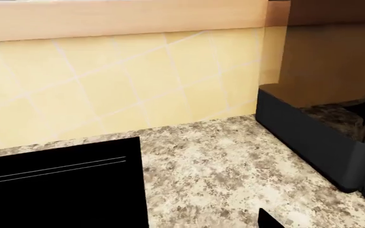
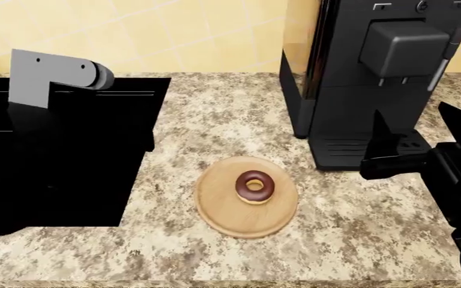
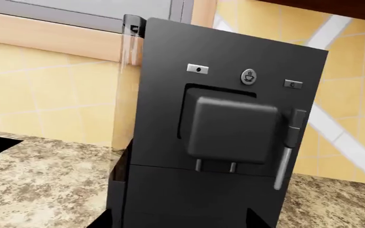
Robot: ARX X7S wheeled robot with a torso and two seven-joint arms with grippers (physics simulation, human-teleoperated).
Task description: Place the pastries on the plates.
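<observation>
Speckled granite countertop, seen from my head camera, carrying the light tan wooden plate near its front middle. The small chocolate-iced doughnut lies flat on this plate, a little toward the plate's far right side, ring hole facing up. I see no other pastry or plate in any view. Behind and to the right of the plate stands a black coffee machine, upright against the yellow tiled wall; its drip tray end is near the plate but apart from it. To the left, a black sink is set into the counter.

My right gripper hangs low at the right edge of the head view, in front of the machine's base and well apart from the doughnut. I see dark fingers pointing left, but I cannot tell whether they stand apart or together. Of my left arm I see only a grey link over the sink; its gripper does not show clearly, so I cannot tell its state.

The right wrist camera faces the coffee machine front on, showing its spout block and steam wand. The left wrist camera shows the sink corner, granite, tiled wall and the machine's base.
</observation>
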